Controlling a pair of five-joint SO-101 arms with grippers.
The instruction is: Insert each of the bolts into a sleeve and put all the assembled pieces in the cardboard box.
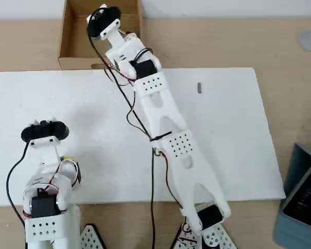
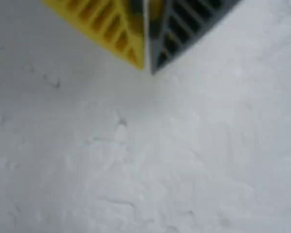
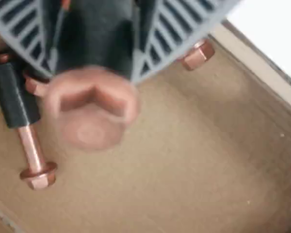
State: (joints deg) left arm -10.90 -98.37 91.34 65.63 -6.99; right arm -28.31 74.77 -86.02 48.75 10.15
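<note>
Right hand [image 3: 92, 73] pinches a sleeved bolt [image 3: 89, 114] in the cardboard box [image 3: 194, 160] at 11 o'clock; my left hand [image 2: 148, 65] is pressed together

The high view looks straight down on the tabletop [image 1: 280, 46] from well above, with the arm bases at 6 o'clock and the cardboard box [image 1: 72, 36] at 12 o'clock. The left wrist view looks past the left gripper [image 2: 146, 65], very near the white mat [image 2: 136, 170]. The right wrist view looks closely into the box. The high view shares both the box and the mat.
</note>
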